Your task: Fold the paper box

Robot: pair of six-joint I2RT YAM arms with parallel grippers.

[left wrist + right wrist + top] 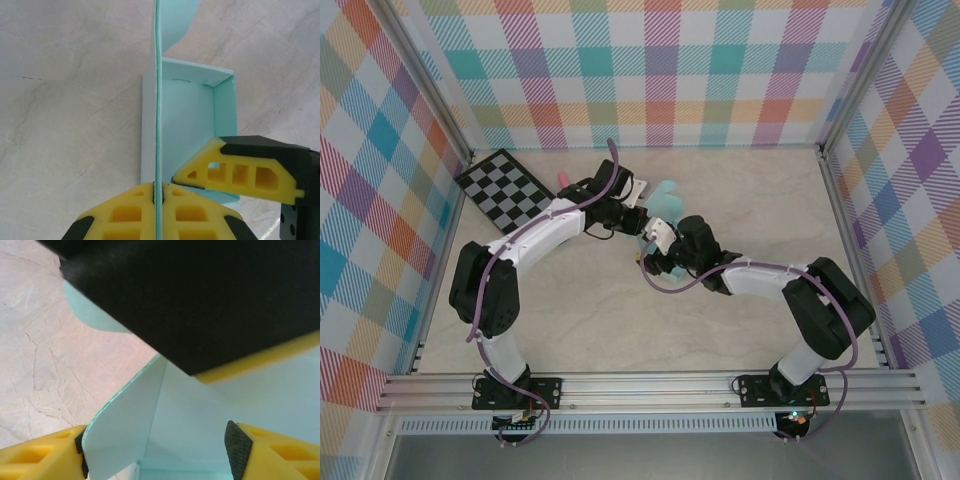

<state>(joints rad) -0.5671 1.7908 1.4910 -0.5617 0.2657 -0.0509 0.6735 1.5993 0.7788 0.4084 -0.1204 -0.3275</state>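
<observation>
- Pale mint card: the paper box (667,200) sits about mid-table, somewhat toward the far edge, with both wrists over its near side.
- From above, a rounded flap pokes out toward the far edge. The arms hide the rest, so the long axis cannot be read from that view.
- Left wrist view: the paper box (187,130) is a shallow tray, open face toward the camera. Its long axis runs straight away from the fingers. Low walls stand at the far end and along the right side.
- One long panel stands upright and is seen edge-on as a thin green line. Its rounded end is at the far end.
- Left gripper (157,189): jaws closed flat on that upright panel at its near end, yellow pads touching the card on both sides. From above it is at (632,218).
- Right gripper (155,450): jaws well apart and reaching into the tray. From above it is at (650,250).
- A curved flap lies against its left finger (45,452). The other finger stands clear of the card, so nothing is clamped.
- Right wrist view: the box interior (200,415) shows a crease where the flap meets the upright panel.
- Checkerboard (505,190): flat in the table's far-left corner, well apart from the box. A small pink item (563,178) lies just beside it, too small to identify.
</observation>
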